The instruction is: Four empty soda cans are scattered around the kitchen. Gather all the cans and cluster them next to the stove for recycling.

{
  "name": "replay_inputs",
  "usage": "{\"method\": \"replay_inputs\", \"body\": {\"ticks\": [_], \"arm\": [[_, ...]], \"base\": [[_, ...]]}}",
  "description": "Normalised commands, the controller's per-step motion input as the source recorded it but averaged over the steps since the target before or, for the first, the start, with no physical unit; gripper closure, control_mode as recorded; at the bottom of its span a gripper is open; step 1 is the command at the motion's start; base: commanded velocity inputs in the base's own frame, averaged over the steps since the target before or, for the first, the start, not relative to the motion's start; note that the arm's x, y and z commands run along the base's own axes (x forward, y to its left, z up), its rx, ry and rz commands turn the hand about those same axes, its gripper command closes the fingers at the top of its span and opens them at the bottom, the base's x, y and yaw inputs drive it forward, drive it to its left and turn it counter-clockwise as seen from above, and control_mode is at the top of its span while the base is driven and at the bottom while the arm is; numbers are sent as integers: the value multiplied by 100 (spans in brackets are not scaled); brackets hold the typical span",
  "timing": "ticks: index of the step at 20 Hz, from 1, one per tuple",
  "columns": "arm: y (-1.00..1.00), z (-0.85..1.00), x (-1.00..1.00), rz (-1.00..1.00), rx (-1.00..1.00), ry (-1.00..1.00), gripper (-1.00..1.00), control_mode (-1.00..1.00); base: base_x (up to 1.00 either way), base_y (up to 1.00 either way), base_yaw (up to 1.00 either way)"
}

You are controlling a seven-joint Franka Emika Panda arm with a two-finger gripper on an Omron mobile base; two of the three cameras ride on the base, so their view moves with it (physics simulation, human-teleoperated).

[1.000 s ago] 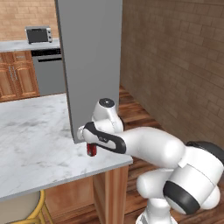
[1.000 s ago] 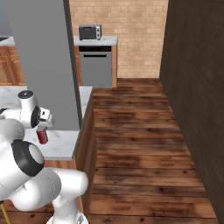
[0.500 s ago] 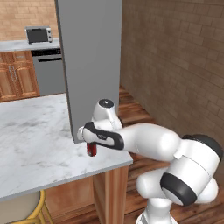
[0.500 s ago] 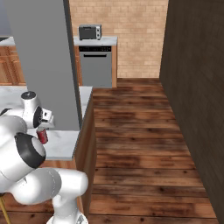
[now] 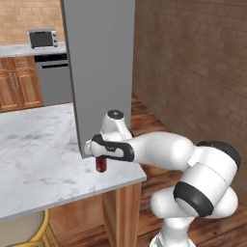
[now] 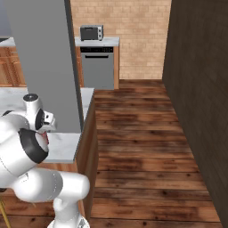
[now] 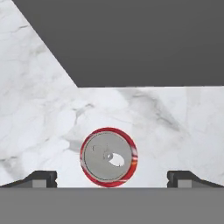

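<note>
Since a second ago the arm's elbow and shoulder have swung a little toward the left of the left base view, while the hand has kept its place over the can (image 5: 101, 164); the can itself has not shifted.

The step in hand looks like the pick-up of one can, the first half of carrying it off to the stove. The gripper (image 7: 112, 176) hangs straight above the can, jaws spread wide, one fingertip (image 7: 40, 177) and the other well clear of the red rim on either side. Nothing is held yet.

The can stands upright on the marble counter (image 5: 38, 154), near the counter's outer corner and just beside the foot of the grey pillar (image 5: 99, 67). From above it is a red ring around a flat silver top with the drinking hole showing; from the side, a small red cylinder under the dark wrist band.

The next move, I judge, calls for a straight drop until the fingers flank the can's body, then a close across its middle. The can sits between the tips already but toward the lower edge of the hand view, so a small centring nudge may help. It is light and empty; an off-centre pinch could tip it or skid it toward the counter's edge.
</note>
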Motion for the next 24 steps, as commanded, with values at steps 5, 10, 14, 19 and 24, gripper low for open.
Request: {"method": "replay_inputs", "body": {"ticks": [5, 10, 14, 19, 24], "arm": [[11, -11, 8, 0, 0, 2, -100, -100], [8, -12, 6, 0, 0, 2, -100, -100], [3, -10, 6, 0, 0, 1, -100, -100], [0, -8, 4, 0, 0, 0, -100, -100], [0, -6, 2, 0, 0, 0, -100, -100]], "base": [[0, 0, 0], [0, 0, 0], [0, 0, 0], [0, 0, 0], [0, 0, 0]]}}
